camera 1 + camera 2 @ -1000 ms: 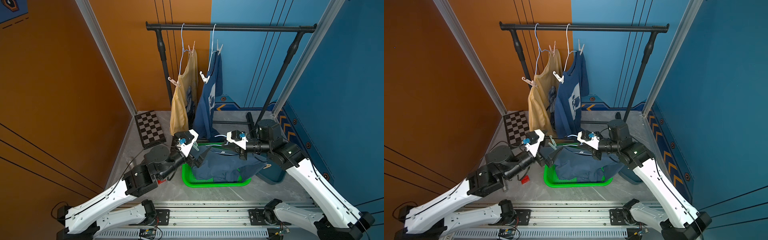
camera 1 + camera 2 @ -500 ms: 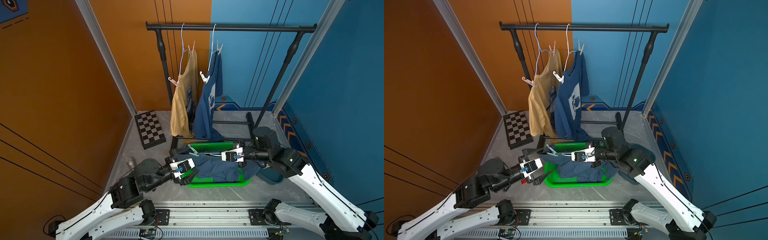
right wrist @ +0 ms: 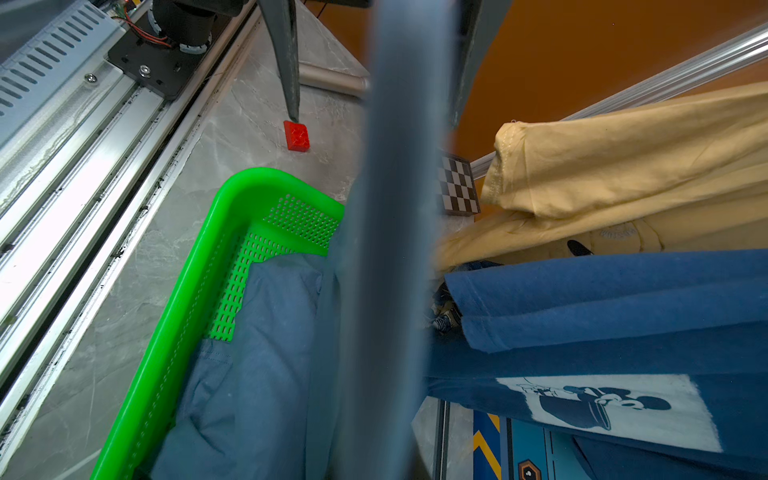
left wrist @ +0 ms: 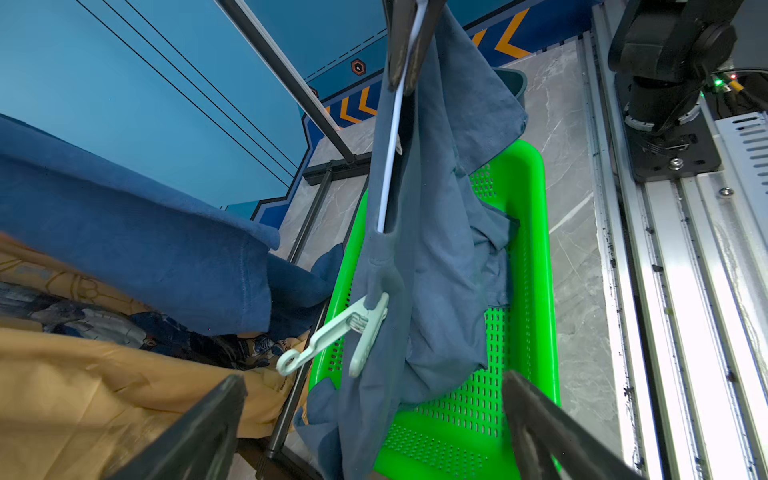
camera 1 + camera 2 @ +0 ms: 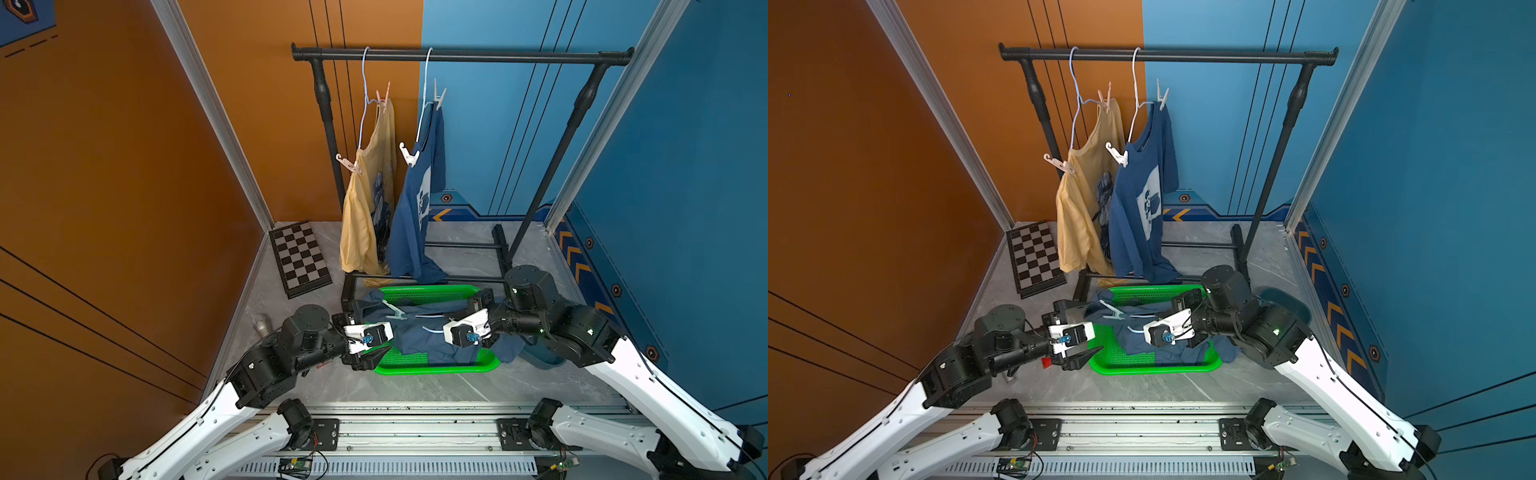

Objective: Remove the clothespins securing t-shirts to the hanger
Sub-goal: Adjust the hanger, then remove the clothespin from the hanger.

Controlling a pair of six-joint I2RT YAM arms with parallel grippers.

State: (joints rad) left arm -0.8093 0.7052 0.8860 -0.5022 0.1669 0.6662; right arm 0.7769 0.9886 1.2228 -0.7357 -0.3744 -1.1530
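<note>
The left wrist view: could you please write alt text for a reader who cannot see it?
A mint green clothespin clips a slate-blue t-shirt to the end of a white hanger, which the right gripper pinches shut. The shirt droops into a green basket, and the open left gripper faces the clothespin without touching it.

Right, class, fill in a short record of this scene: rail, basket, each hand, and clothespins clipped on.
rail: yellow shirt and navy shirt hanging, two clothespins each
green basket: slate blue shirt hangs into it
left hand: open, facing mint clothespin clipped on that shirt
right hand: shut on that shirt's white hanger
</note>
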